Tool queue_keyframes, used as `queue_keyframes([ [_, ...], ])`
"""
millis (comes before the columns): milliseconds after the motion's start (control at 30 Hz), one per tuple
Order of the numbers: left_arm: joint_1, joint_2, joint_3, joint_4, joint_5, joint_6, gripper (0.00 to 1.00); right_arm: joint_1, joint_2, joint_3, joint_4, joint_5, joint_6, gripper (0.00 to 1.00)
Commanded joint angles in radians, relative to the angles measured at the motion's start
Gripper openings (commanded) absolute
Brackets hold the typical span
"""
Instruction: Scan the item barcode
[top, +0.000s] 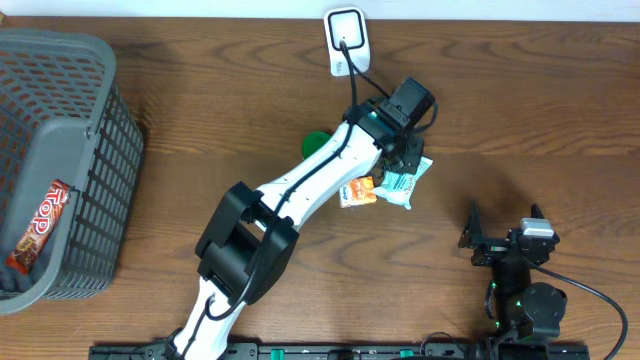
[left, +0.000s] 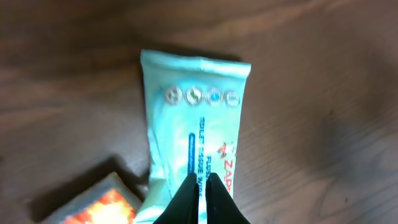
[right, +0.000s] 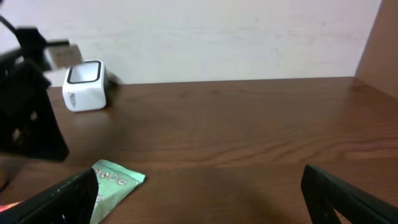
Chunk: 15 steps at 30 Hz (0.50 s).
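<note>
The left tool (left: 201, 182) is pressed together, holding nothing, above a teal wet-wipes pack (left: 196, 118) on the table. The printed face is up, probably so the pack can be lifted and turned toward the white barcode scanner (top: 345, 38) at the far edge of the surface (top: 520, 100). An orange snack packet (top: 358, 192) lies just left of the pack. The right tool (right: 198, 177) hangs spread wide at the near right, holding nothing.
</note>
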Motion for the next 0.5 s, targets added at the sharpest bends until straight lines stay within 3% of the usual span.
queue_keyframes([
  [0,-0.016,0.057,-0.035,-0.006,0.039,-0.002,0.08,0.009,-0.004,-0.001,-0.004,0.002,-0.014,0.99],
  [467,-0.032,0.094,-0.047,-0.002,0.032,-0.053,0.08,0.009,-0.004,-0.001,-0.004,0.002,-0.014,0.99],
])
